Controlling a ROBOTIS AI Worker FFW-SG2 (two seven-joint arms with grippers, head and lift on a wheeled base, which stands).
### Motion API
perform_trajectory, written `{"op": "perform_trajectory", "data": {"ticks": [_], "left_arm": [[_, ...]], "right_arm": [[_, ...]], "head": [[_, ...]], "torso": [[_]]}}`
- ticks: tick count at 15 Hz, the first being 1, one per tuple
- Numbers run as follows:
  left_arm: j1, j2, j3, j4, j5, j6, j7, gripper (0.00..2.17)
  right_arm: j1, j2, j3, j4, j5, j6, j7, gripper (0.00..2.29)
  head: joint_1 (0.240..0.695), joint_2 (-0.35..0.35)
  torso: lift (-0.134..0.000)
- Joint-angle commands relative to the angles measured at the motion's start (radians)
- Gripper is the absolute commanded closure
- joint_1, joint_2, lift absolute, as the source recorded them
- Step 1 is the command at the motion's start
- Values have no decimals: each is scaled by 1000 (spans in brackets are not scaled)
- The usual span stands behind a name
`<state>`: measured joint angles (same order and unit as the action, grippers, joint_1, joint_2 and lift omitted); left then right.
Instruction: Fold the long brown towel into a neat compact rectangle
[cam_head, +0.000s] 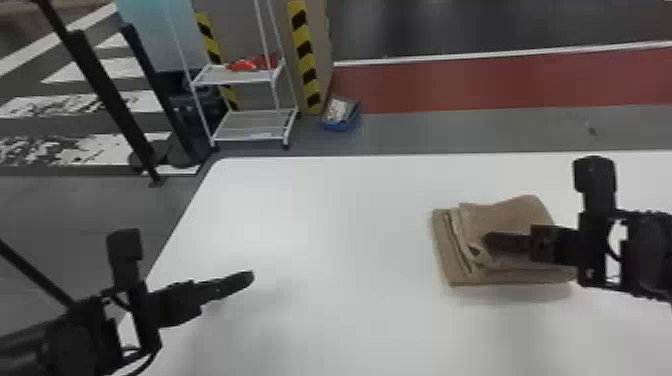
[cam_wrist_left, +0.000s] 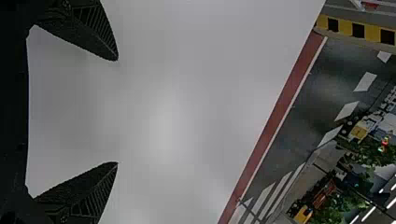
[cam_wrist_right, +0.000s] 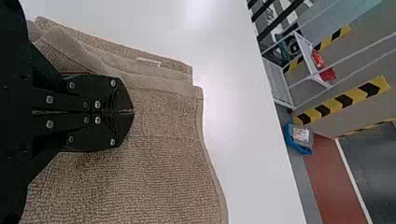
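Hovering at the lower left of the head view, the left gripper (cam_head: 248, 277) has its fingers spread wide with nothing between them. Right of it lies the bare middle of the white table (cam_head: 345, 225), and at centre right sits the brown towel (cam_head: 515, 212), already doubled into a small, layered stack. Most of the folding looks done. The left edges are stepped and slightly crooked, and the top layer bulges near its upper right corner, so squaring up and flattening seem to be what is left. At the far right, the right gripper (cam_head: 487, 241) reaches over the stack, fingers pressed together; whether they pinch any cloth, I cannot tell.
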<state>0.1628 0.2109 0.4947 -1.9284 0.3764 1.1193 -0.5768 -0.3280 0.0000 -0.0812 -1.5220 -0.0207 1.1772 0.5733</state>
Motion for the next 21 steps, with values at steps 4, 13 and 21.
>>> {"op": "perform_trajectory", "data": {"ticks": [4, 13, 21], "left_arm": [[7, -1, 2, -11, 1, 0, 0, 87], [3, -16, -21, -18, 1, -3, -21, 130], [-212, -24, -260, 154, -202, -12, -97, 1733]], "right_arm": [[102, 1, 117, -158, -25, 123, 50, 1949], [199, 1, 55, -437, -25, 240, 375, 1949], [445, -178, -43, -681, 334, 40, 663, 1949]], "head": [[695, 281], [695, 350], [695, 172]], "torso": [[-124], [-124], [-124]]}}
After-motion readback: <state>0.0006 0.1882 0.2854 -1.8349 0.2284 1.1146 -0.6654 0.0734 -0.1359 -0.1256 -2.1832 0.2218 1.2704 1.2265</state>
